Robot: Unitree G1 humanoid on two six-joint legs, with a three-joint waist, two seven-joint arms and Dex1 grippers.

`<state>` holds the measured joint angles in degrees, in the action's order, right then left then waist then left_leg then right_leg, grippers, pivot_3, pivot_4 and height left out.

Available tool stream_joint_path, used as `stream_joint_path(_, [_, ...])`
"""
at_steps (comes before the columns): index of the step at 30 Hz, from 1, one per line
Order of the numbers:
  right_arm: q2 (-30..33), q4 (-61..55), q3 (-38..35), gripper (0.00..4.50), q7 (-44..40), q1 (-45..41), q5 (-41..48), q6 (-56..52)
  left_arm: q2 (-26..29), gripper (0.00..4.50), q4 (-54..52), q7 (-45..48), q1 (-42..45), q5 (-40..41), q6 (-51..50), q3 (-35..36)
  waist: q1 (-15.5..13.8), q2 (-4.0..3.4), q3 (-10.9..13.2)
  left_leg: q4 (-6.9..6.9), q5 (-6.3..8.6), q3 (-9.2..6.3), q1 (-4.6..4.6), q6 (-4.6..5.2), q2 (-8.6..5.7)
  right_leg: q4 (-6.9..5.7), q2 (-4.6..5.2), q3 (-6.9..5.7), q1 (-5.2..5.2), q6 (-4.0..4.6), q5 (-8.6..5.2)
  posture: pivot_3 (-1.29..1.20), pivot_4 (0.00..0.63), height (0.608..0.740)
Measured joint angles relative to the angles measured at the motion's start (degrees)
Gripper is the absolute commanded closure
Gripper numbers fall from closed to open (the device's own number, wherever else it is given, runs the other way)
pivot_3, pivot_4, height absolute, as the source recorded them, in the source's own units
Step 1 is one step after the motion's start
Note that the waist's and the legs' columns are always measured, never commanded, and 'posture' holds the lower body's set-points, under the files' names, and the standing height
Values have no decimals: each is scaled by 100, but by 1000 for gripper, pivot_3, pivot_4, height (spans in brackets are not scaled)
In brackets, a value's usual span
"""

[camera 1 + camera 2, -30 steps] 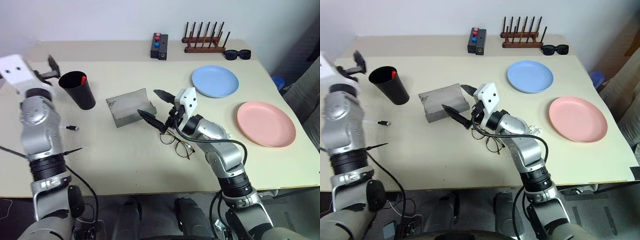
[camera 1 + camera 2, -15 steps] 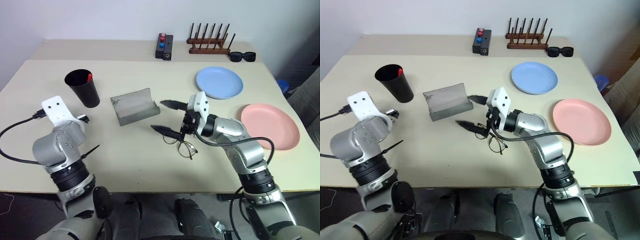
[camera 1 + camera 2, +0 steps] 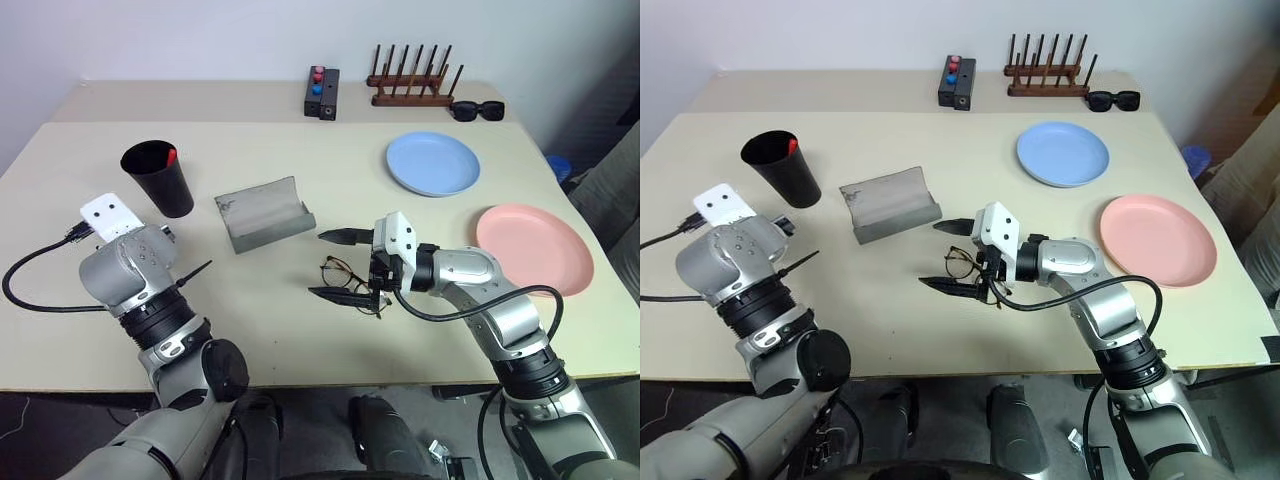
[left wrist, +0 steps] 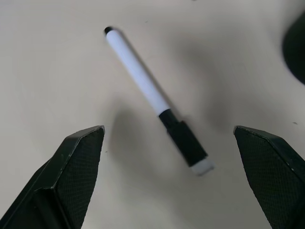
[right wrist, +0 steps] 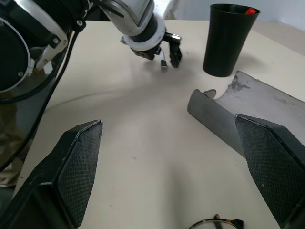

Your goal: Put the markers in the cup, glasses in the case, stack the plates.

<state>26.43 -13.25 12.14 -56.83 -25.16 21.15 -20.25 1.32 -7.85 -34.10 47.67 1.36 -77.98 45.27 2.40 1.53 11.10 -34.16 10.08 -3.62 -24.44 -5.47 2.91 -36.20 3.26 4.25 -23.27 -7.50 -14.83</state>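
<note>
Lowered from beside the cup, the left gripper is now held wide open and empty over the white marker, which lies flat on the table just beside the cup. The right gripper, also spread and empty, is poised around the glasses, near the open case. The marker is judged light, stiff and slippery; a mid-barrel grip is advised.

text: none legible | labels: none | brands: none | numbers: none | signs: none
</note>
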Motion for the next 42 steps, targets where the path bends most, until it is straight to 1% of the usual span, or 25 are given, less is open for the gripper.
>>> stream_joint_path(2, [-2,0,0,0,4,18,-15,9,-33,1757,39,-16,31,-16,-25,119,0,0,0,0,0,0,0,0,0,0,0,0,0,0,0,0,150,740])
stream_joint_path(3, [-2,0,0,0,4,32,-18,21,-38,2312,55,-27,32,-35,-25,160,0,0,0,0,0,0,0,0,0,0,0,0,0,0,0,0,150,740])
stream_joint_path(6, [-3,0,0,0,5,39,-22,48,-39,3723,55,-84,46,-80,24,242,1,0,0,0,0,0,0,-1,0,0,0,0,0,0,0,0,150,740])
stream_joint_path(7, [-3,0,0,0,7,40,-24,58,-38,4293,55,-95,47,-89,40,271,1,0,0,0,0,0,0,-1,0,0,0,0,0,0,0,0,150,740])
stream_joint_path(8, [-3,0,0,0,8,40,-25,62,-38,4405,55,-95,49,-89,74,279,1,0,0,0,0,0,1,-1,0,0,0,0,0,0,0,0,150,740])
stream_joint_path(17, [-2,0,14,0,-4,46,-74,73,-27,4405,55,-12,28,-93,208,248,-1,0,0,0,0,0,0,-2,0,0,0,0,1,0,0,0,150,740])
stream_joint_path(19, [-3,1,46,0,-5,46,-90,88,14,4405,55,50,-61,-124,331,61,1,0,0,0,-1,0,0,-2,0,0,0,0,1,0,1,0,150,740])
stream_joint_path(21, [-5,2,74,0,-8,47,-115,103,24,4405,55,111,-86,-130,540,25,-1,0,0,0,-1,0,0,-2,0,0,0,0,1,0,1,0,150,740])
stream_joint_path(23, [-5,2,89,0,-14,51,-134,123,161,4405,22,286,-235,-122,1108,-168,4,0,0,1,-1,0,1,-2,0,0,0,0,0,0,1,0,150,740])
stream_joint_path(24, [-4,3,92,0,-18,70,-144,145,386,4405,-39,520,-438,-131,1659,-447,20,0,0,5,-1,1,1,-3,1,-1,0,1,-3,1,1,0,150,740])
stream_joint_path(26, [-6,21,93,0,-15,88,-175,177,696,4405,-206,911,-623,-129,2425,-795,7,0,0,9,-3,0,0,-7,1,-1,0,0,-5,1,1,0,150,740])
stream_joint_path(28, [-200,147,75,0,135,11,-189,231,1177,4405,-247,1508,-885,-184,3477,-1392,-2,-1,-1,10,-7,1,2,-12,1,-2,0,1,-3,3,2,0,150,740])
stream_joint_path(32, [-758,327,3,0,615,-323,-169,251,1599,4405,57,2088,-986,-348,4680,-2239,-46,-1,-1,0,-10,2,1,-15,1,-1,1,0,3,12,5,0,150,740])
stream_joint_path(35, [-1031,353,-223,0,999,-502,-92,196,1774,4405,464,2279,-984,-467,5294,-2642,-53,-1,-1,2,-9,2,1,-14,1,1,2,1,3,11,6,0,150,740])
stream_joint_path(42, [-1496,465,-466,0,1660,-587,38,-16,1750,4405,1254,2390,-1014,-464,6037,-2845,-30,-2,-1,10,-10,1,0,-13,2,-2,1,0,-3,8,7,0,150,740])
